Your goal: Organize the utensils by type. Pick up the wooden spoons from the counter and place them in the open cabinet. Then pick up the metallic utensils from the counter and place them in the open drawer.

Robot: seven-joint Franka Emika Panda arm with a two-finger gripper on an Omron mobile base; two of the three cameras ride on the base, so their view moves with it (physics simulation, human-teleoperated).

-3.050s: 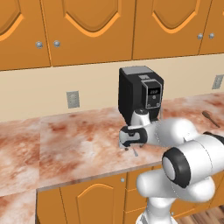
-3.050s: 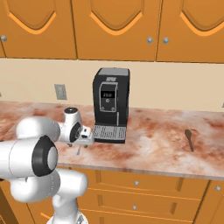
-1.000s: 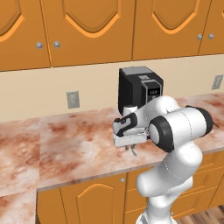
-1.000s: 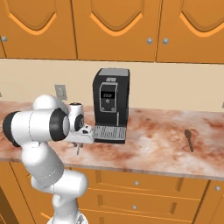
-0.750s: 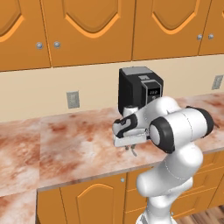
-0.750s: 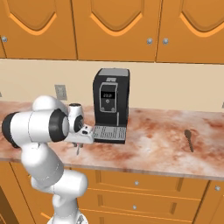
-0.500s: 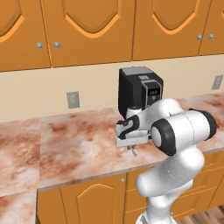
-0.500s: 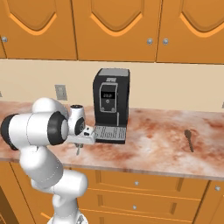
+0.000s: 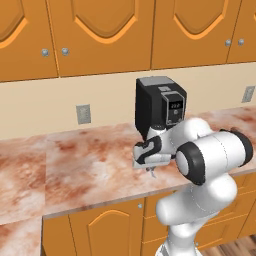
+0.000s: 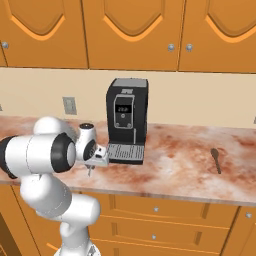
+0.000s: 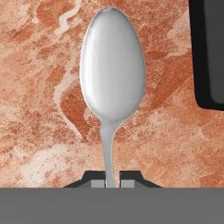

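Observation:
My gripper (image 11: 112,183) is shut on the thin handle of a metal spoon (image 11: 113,65), whose shiny bowl points away from the hand over the marbled counter (image 11: 39,109). In the left base view the gripper (image 9: 150,169) hangs just above the counter in front of the coffee machine, and the spoon (image 9: 152,173) pokes down from it. From the right base the gripper (image 10: 90,168) sits left of the machine's drip tray. A dark wooden spoon (image 10: 216,159) lies on the counter far to the right.
A black coffee machine (image 9: 159,107) (image 10: 127,120) stands against the wall close behind the hand; its edge (image 11: 208,52) fills the hand view's right. Shut upper cabinets (image 10: 130,30) hang above. Drawers and doors (image 10: 155,210) line the counter front.
The arm's elbow has risen and swung in toward the hand. The gripper with the spoon has stayed almost in place by the coffee machine.

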